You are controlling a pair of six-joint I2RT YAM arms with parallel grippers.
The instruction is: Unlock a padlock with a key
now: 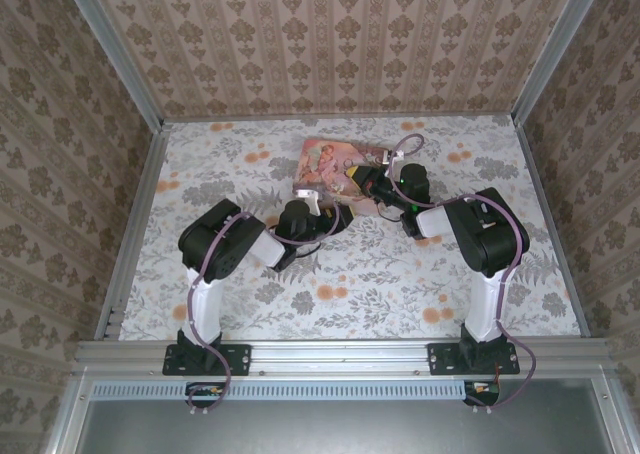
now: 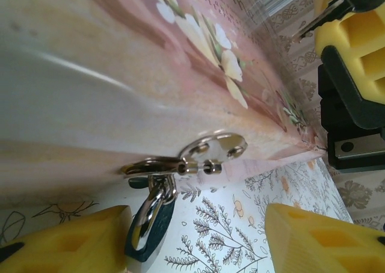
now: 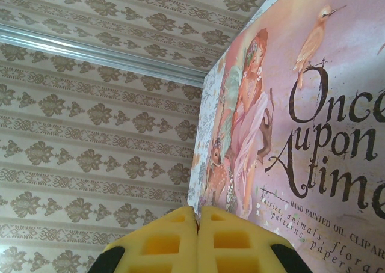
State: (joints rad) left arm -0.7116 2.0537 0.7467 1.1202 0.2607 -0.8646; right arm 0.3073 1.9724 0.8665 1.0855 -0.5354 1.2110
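Padlock (image 2: 156, 238) hangs between parted left jaws, close beside one.

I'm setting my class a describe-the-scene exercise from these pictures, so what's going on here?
Two robot arms are working at a pink picture tin on a floral table. A small teal padlock hangs by its shackle from the tin's metal hasp. The left gripper is open, with the padlock between its fingers, close to one of them. The right gripper is shut on a small key, held above the tin and not yet in the lock.
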